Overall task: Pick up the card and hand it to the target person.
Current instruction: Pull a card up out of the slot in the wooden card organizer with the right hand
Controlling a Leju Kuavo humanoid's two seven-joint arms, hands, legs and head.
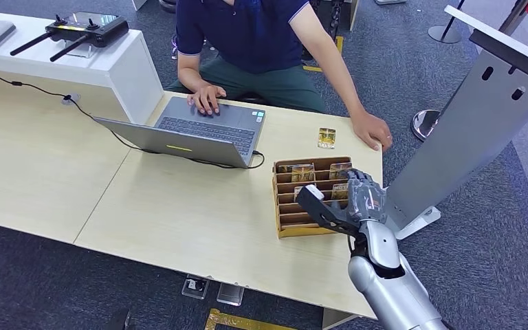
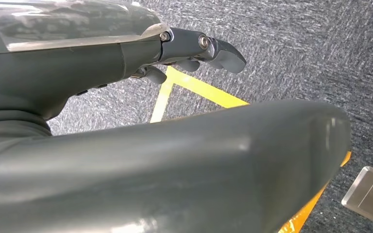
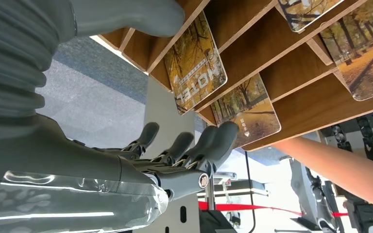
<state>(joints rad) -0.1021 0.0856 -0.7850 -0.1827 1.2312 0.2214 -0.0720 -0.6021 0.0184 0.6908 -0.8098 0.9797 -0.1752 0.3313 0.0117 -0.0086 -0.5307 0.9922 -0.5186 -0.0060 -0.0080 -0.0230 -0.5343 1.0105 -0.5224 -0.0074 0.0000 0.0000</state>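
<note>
A wooden slotted card rack (image 1: 285,230) stands on the table's right side with several autumn-picture cards (image 1: 302,172) upright in its slots. My right hand (image 1: 357,196) hovers over the rack's right end, thumb on one side and fingers spread on the other. In the right wrist view a "HOTEL" card (image 3: 194,63) and a second card (image 3: 250,109) lie between the thumb and the fingertips (image 3: 223,136), which reach the second card's edge. No card is gripped. One more card (image 1: 326,137) lies flat on the table beside the person's hand (image 1: 371,130). My left hand (image 2: 175,145) hangs above the floor holding nothing.
The person (image 1: 261,34) sits across the table, one hand on an open laptop (image 1: 199,134) whose cable runs left. A grey slanted stand (image 1: 467,130) rises just right of the rack. A remote controller (image 1: 86,29) sits on a white raised shelf at the back left.
</note>
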